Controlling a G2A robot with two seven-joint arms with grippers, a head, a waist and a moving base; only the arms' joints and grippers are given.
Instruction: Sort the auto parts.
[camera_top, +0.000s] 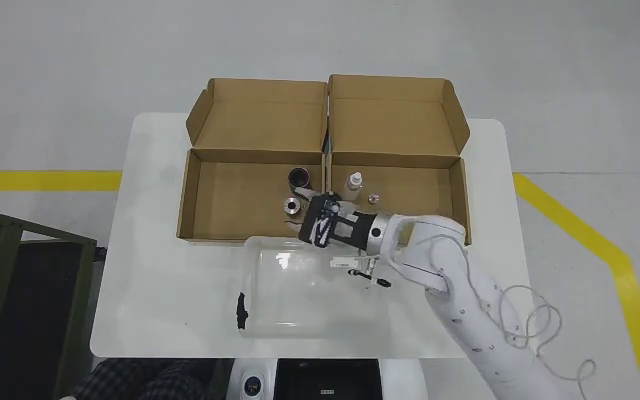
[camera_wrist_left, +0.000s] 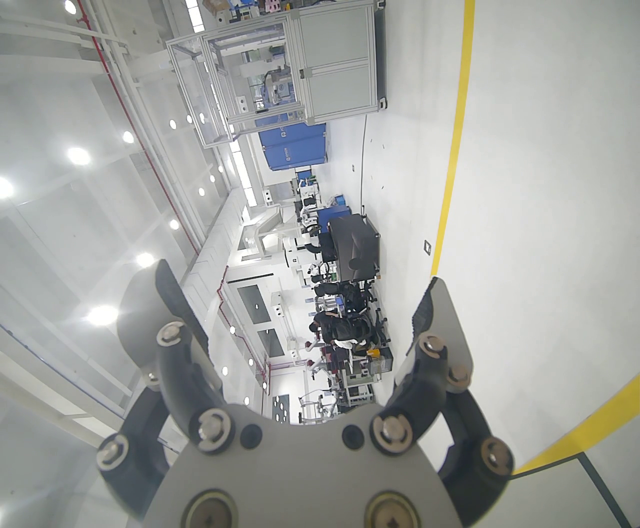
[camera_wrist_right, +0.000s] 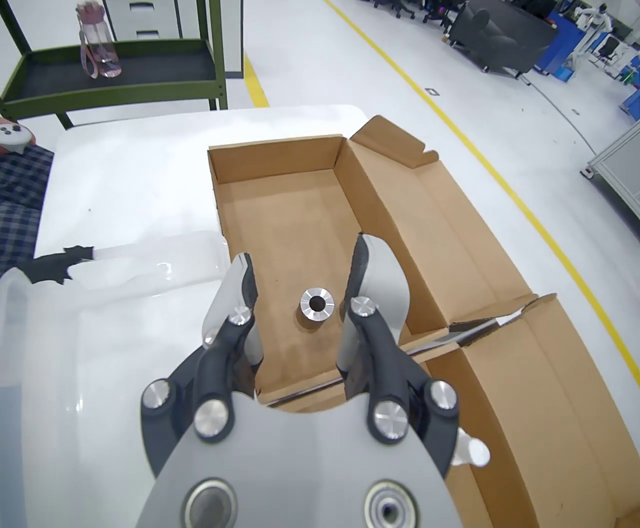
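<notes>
Your right hand (camera_wrist_right: 302, 252) hangs half open and empty over the upright steel bushing (camera_wrist_right: 316, 305), which seems already sorted into the cardboard box (camera_wrist_right: 290, 210); left hand (camera_wrist_left: 299, 277) open, empty

No text, number or label can be read anywhere. A small white mark is carried on a blue cabinet (camera_wrist_left: 294, 147) far off in the hall, but it is too small to be made out. A small dark square plate (camera_wrist_left: 427, 246) is set in the floor beside the yellow line (camera_wrist_left: 454, 150); nothing can be read on it.
</notes>
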